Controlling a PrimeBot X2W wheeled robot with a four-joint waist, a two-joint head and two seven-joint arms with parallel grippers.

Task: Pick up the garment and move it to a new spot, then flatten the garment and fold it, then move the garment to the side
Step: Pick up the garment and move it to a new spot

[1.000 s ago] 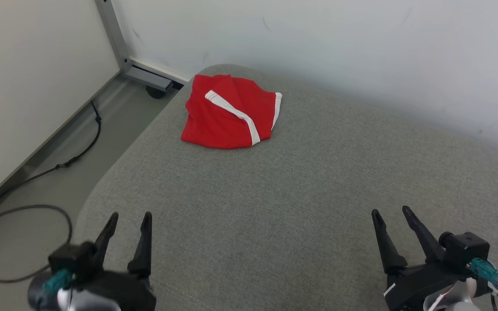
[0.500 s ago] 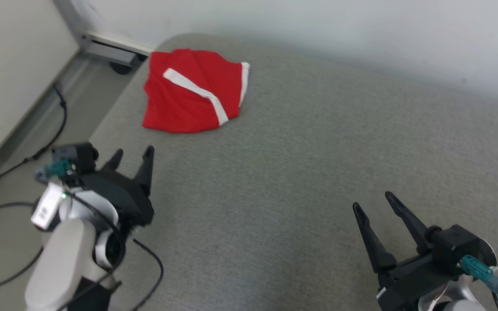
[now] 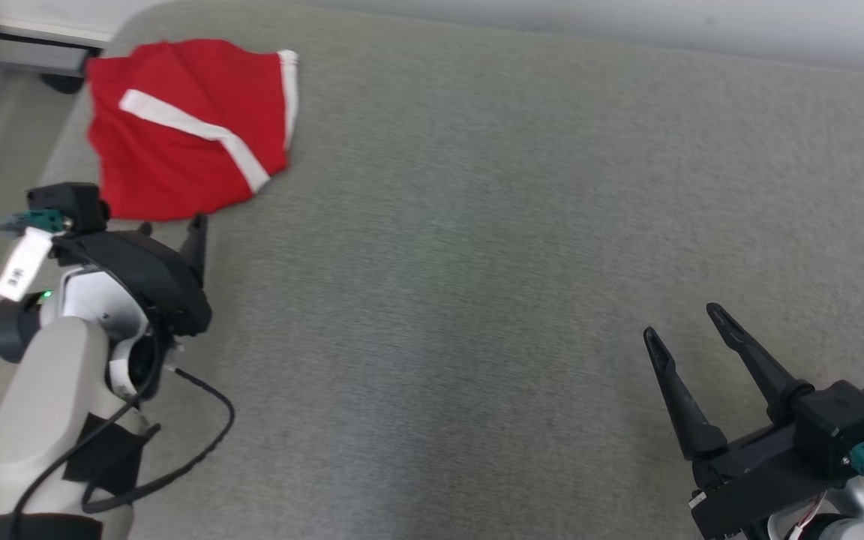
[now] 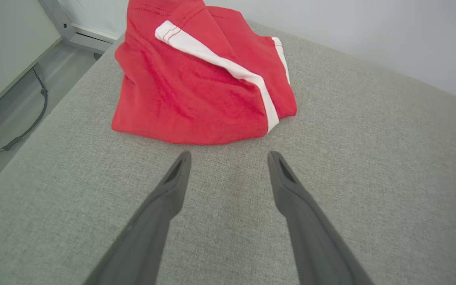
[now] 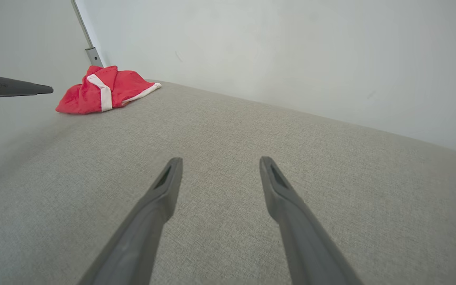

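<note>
The garment (image 3: 184, 127) is red with white stripes and lies crumpled near the far left corner of the grey cushion (image 3: 477, 225). In the left wrist view the garment (image 4: 200, 79) sits just beyond my open left gripper (image 4: 228, 156), whose fingertips stop short of its near hem. From the head, my left gripper (image 3: 173, 225) points up at that hem, empty. Low on the right, my right gripper (image 3: 683, 322) stands open over bare fabric, far from the garment (image 5: 105, 91). Between the fingers of my right gripper (image 5: 218, 160) there is nothing.
A white wall (image 5: 291, 47) runs along the cushion's far edge. Off the left edge are the floor, a black cable (image 4: 34, 118) and a metal frame foot (image 4: 89, 37). My left gripper's finger (image 5: 18, 87) pokes in at the left of the right wrist view.
My left arm has reached forward, bringing its open gripper up to the garment's near hem. The head camera has tilted down and turned right. The right gripper has moved a short way.
</note>
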